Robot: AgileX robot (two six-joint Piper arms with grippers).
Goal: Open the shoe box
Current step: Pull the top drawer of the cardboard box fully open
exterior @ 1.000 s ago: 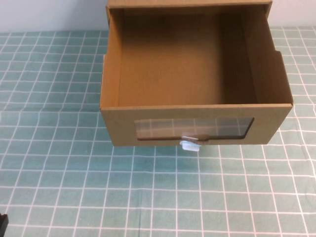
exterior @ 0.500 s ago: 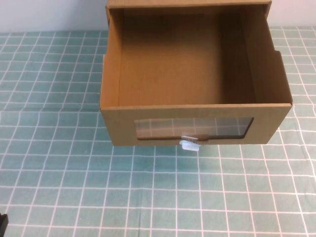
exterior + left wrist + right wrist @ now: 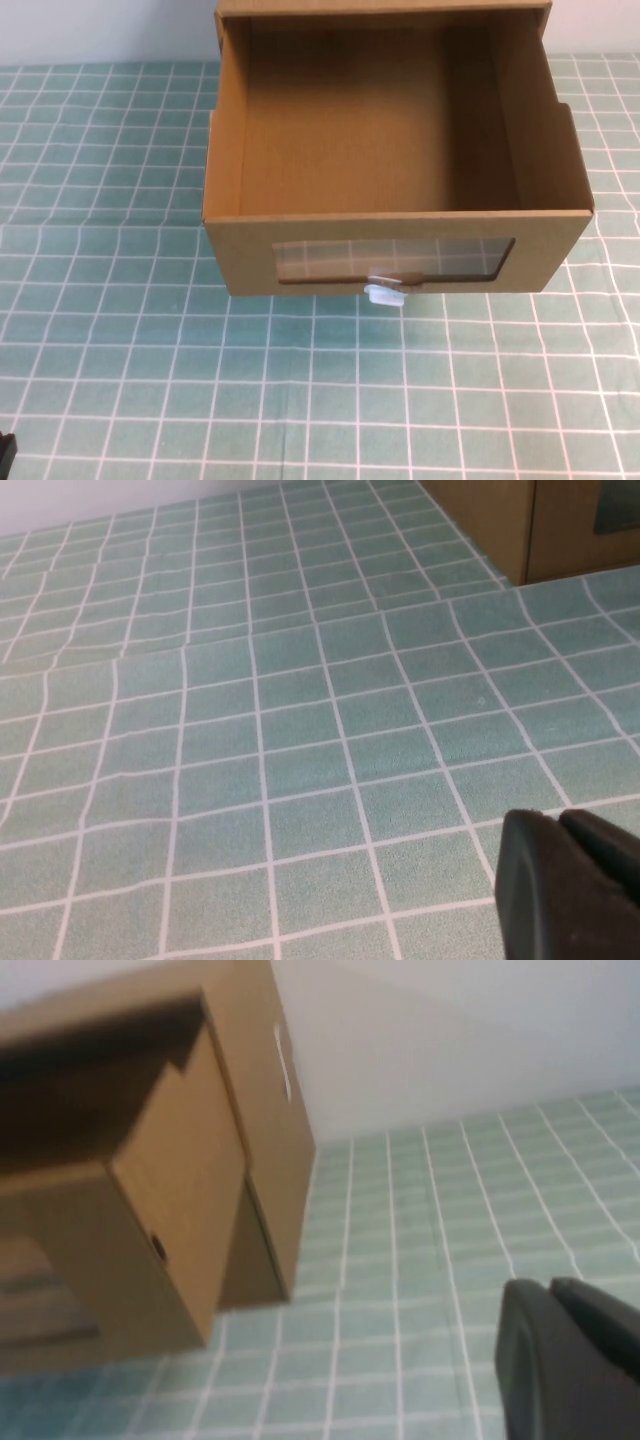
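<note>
Green checked cloth (image 3: 120, 380) covers the table; at far centre stands the brown shoe box (image 3: 400, 265), its windowed drawer pulled out toward the robot. Left wrist view: left gripper (image 3: 558, 825) closed over the cloth. Right wrist view: right gripper (image 3: 548, 1290) closed, off the box's right side.

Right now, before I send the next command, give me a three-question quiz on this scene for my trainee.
1. True or false: the shoe box drawer is pulled out and holds a pair of shoes.
2. Multiple choice: the white pull tab sits A) at the lower edge of the front window; B) on the drawer's back wall; C) loose on the cloth, away from the box.
3. Fill in: the left gripper and right gripper, both over the checked tablecloth and clear of the box, each have fingers that are ____.

Key: 1 false, the drawer is pulled out but empty; 2 A; 3 shut.
</note>
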